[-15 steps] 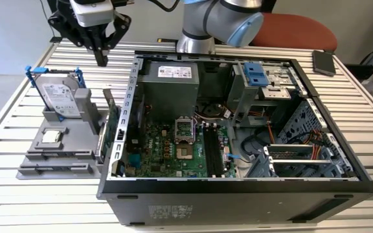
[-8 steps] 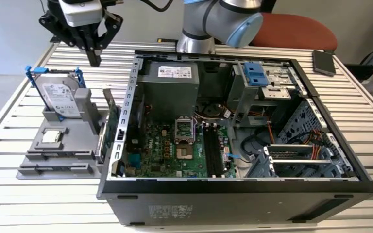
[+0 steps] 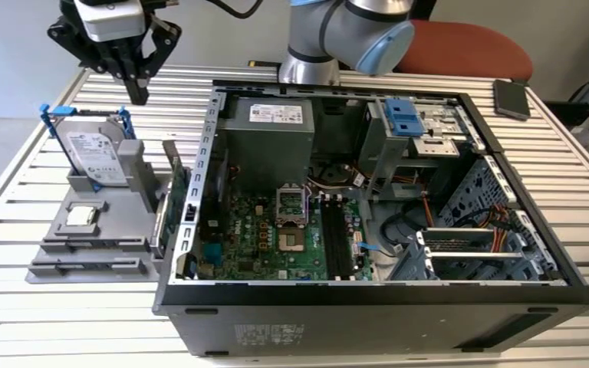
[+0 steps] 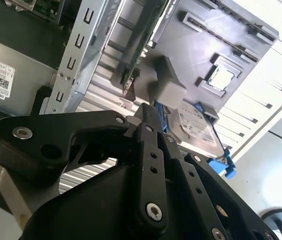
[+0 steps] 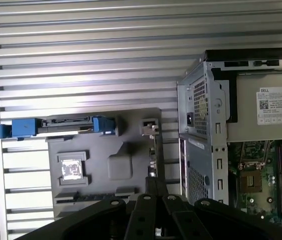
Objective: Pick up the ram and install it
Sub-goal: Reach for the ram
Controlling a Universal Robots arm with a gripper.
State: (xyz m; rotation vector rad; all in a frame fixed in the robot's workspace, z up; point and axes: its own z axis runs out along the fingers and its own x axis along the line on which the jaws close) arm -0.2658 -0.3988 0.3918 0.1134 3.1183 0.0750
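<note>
The ram looks like a thin dark strip standing edge-on in the front slot of the grey holder; it is also seen as the ram in the second wrist view. My gripper hangs high above the table's far left corner, behind the holder, with its fingers together and nothing between them. Both wrist views look down past the gripper onto the holder. The black memory slots lie on the motherboard inside the open computer case.
On the holder stand a hard drive in a blue bracket, a square silver processor and an upright green card. The case's metal wall rises beside the holder. A phone lies at the far right.
</note>
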